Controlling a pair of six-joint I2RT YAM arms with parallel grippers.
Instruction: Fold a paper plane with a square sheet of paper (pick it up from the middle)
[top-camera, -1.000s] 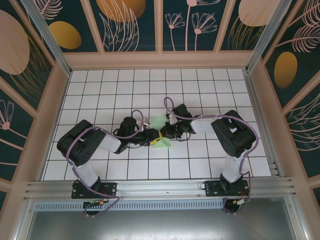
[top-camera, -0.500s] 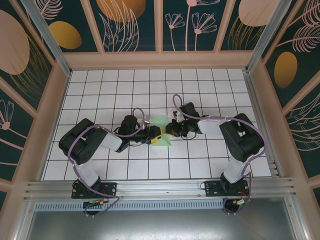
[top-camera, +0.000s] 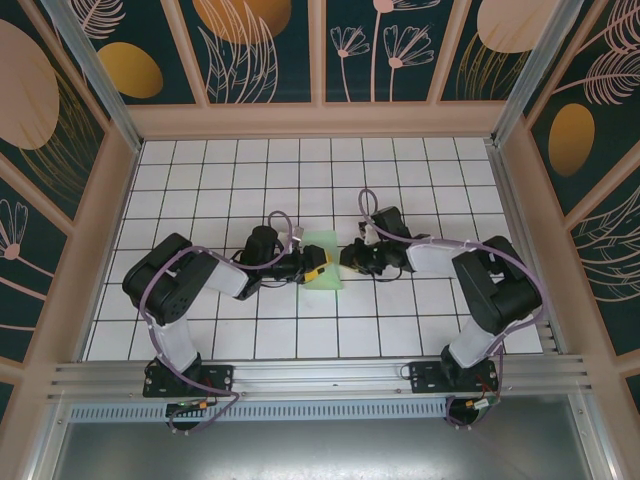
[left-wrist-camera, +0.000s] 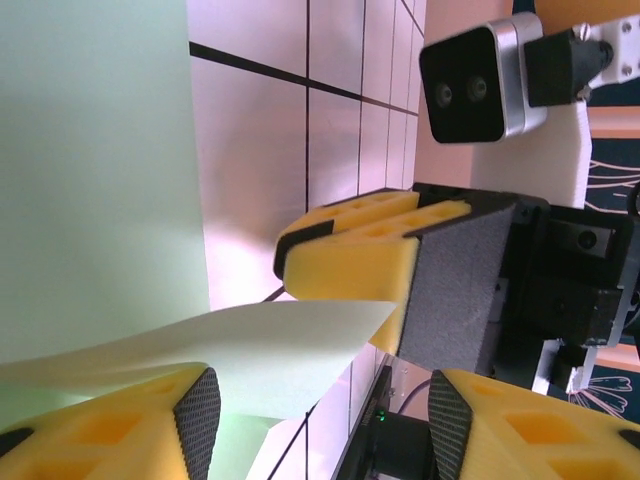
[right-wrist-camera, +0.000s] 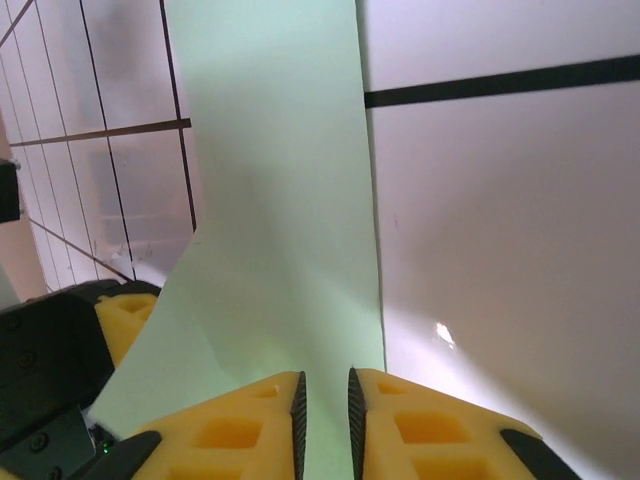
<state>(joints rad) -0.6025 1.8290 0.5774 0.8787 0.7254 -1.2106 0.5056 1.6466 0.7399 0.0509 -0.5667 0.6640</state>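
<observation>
Square sheet of paper (right-wrist-camera: 280, 180) lay ahead of your grippers.
Left gripper (left-wrist-camera: 320, 425) gaped, clamping nothing; right gripper (right-wrist-camera: 325, 400) nearly closed, grip unclear.

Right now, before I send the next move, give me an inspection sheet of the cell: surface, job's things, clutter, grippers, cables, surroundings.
Surface: white grid-tiled table, flat.
Job's things: pale mint-green sheet of paper lies between the two grippers, one flap lifted; no dart shape yet.
Clutter: nothing seen.
Grippers: left gripper open, its yellow foam pads either side of the lifted flap; right gripper at the sheet's edge, jaws a narrow slit apart, grip cannot be told.
Cables: purple cables loop up off both wrists.
Surroundings: dark teal floral wall panels; aluminium rail at the near edge.
</observation>
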